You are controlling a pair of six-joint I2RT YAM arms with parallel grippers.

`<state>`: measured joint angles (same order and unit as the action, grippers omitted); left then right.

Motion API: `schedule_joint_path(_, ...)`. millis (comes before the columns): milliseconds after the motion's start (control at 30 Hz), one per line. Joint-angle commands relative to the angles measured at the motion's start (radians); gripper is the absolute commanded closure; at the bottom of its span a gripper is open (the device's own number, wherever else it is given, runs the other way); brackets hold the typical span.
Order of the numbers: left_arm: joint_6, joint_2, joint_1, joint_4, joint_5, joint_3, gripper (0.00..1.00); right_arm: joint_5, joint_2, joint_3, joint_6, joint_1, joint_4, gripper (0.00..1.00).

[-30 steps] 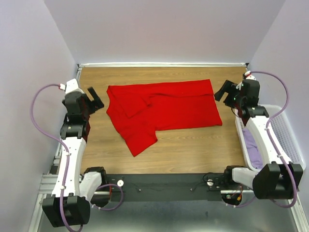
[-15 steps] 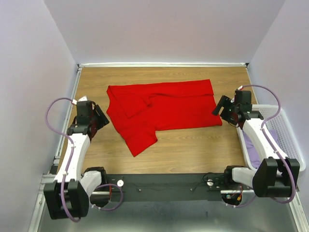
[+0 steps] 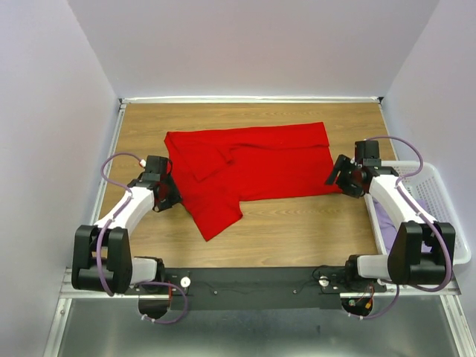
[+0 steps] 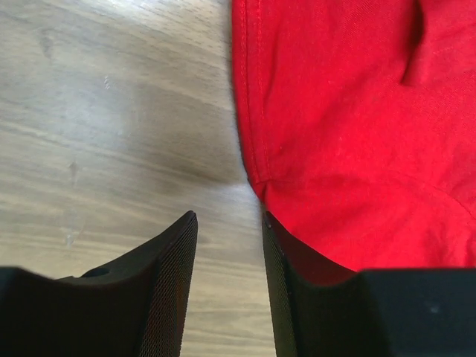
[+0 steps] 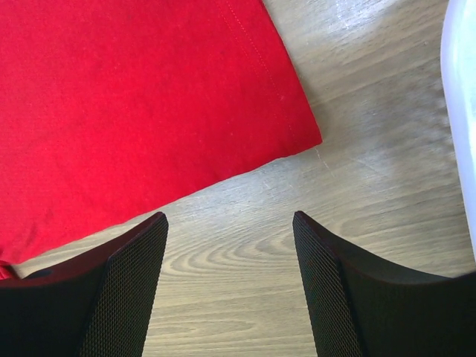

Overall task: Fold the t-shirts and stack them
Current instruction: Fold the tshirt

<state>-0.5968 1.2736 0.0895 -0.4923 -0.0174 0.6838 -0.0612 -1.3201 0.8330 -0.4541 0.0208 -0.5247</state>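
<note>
The red t-shirt (image 3: pixel 253 167) lies part-folded across the middle of the tabletop (image 3: pixel 297 223), with one flap trailing toward the near edge. It looks like soft, light cloth that will sag and drag, so it is best pinched at hems and corners. The left pincer (image 4: pixel 229 217) stands narrowly parted and empty over bare wood, just beside the shirt's left hem. The right pincer (image 5: pixel 229 217), wider and also empty, sits just off the near right corner.

From above and behind, the top camera took in the whole table (image 3: pixel 297 223), while both wrist cameras looked down closely at edges of the red t-shirt (image 3: pixel 260 163).
</note>
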Motion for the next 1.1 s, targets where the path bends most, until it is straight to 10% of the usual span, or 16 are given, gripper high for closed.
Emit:
schedule_joint_path(0,-0.029,0.036,0.013,0.067,-0.041,-0.006,0.52,0.009,-0.011,-0.005,0.005,0.004,-0.023,0.25)
schedule_joint_path(667,-0.072,0.148,0.024,0.187,-0.067,-0.023,0.52,0.017,-0.070,0.003,0.003,0.004,-0.021,0.25)
schedule_joint_path(967,-0.061,0.164,0.026,0.172,-0.065,-0.040,0.98,0.081,-0.093,0.002,-0.023,0.004,-0.023,0.25)
schedule_joint_path(1067,-0.058,0.153,0.024,0.159,-0.075,-0.038,1.00,0.096,-0.099,0.003,-0.040,0.004,-0.023,0.25)
